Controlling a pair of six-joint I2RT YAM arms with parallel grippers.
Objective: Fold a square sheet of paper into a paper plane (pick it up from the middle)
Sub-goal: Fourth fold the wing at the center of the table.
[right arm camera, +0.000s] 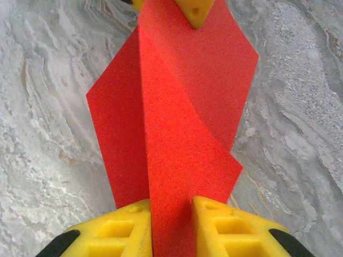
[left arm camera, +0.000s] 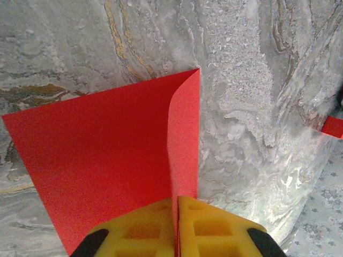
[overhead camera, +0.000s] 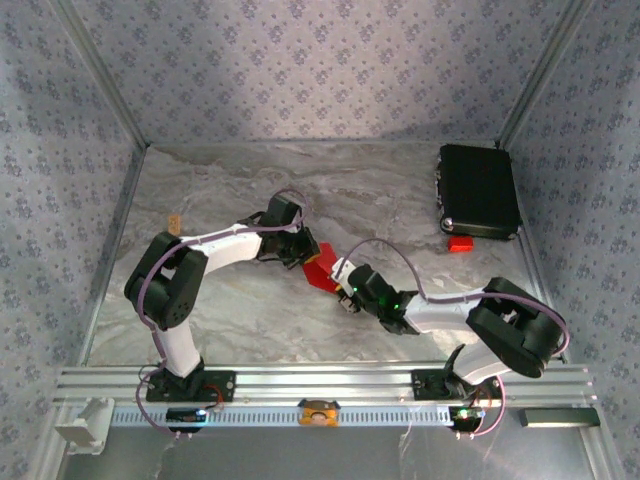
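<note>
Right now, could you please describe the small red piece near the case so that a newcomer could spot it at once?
Find the black case at the far right of the marble table. Just in front of its near edge lies the small red block. Unlike the much larger, thin red sheet of paper at mid-table, it is tiny, chunky and lies alone.

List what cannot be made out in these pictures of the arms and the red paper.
Top external view: creases of the thin red paper sheet; too small there.
Left wrist view: small chunky red piece; cut off by the right edge.
Right wrist view: whether the right gripper pinches the sheet; the paper covers the gap.
Top external view: small tan object; too small to identify.
</note>
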